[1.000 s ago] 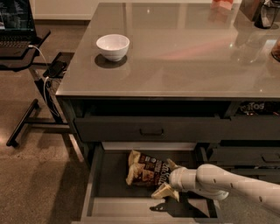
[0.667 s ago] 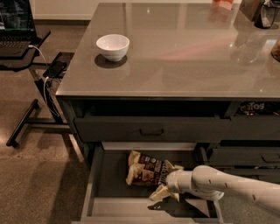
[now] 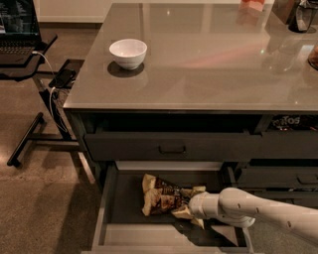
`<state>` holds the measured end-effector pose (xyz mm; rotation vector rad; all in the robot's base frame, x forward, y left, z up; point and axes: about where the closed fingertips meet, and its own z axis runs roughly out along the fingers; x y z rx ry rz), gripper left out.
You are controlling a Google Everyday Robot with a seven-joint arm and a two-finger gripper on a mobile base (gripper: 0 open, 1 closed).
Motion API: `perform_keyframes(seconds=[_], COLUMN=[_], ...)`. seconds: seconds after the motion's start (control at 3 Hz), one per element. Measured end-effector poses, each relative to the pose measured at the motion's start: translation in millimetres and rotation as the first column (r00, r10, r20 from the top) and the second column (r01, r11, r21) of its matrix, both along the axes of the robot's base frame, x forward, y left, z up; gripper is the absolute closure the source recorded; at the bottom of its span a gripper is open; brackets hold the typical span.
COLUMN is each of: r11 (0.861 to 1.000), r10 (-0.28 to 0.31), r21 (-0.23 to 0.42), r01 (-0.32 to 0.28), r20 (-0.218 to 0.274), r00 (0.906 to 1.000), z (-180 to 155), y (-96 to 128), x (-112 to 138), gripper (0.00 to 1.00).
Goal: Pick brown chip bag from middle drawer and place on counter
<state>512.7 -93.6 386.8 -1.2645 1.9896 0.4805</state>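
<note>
The brown chip bag (image 3: 160,197) lies crumpled on the flat dark bottom of the open middle drawer (image 3: 128,211), near its centre. My gripper (image 3: 185,211) is down inside the drawer at the bag's right end, touching or overlapping its cream edge. The white arm (image 3: 258,213) reaches in from the lower right. The glossy grey-brown counter (image 3: 198,64) spans the top of the cabinet above the drawer.
A white bowl (image 3: 128,52) stands on the counter's left part. Dark items (image 3: 302,15) and an orange thing (image 3: 252,5) sit at its back right. The upper drawer (image 3: 172,148) with a bar handle overhangs the open one. A laptop stand (image 3: 30,54) is at left.
My gripper has edged slightly left and closer against the bag's right end. The bag lies in much the same place in the drawer.
</note>
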Motion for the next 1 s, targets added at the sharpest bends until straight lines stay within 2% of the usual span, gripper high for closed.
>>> perform_keyframes(seconds=[0.67,1.0], r11=[1.0,1.0], r10=[0.0,0.0], r21=[0.0,0.0], r01=[0.0,0.0], r20=[0.0,0.0], r00=[1.0,1.0], z=[0.0,0.0], y=[0.1,0.1], x=[0.0,-0.1], gripper=[0.89,1.0])
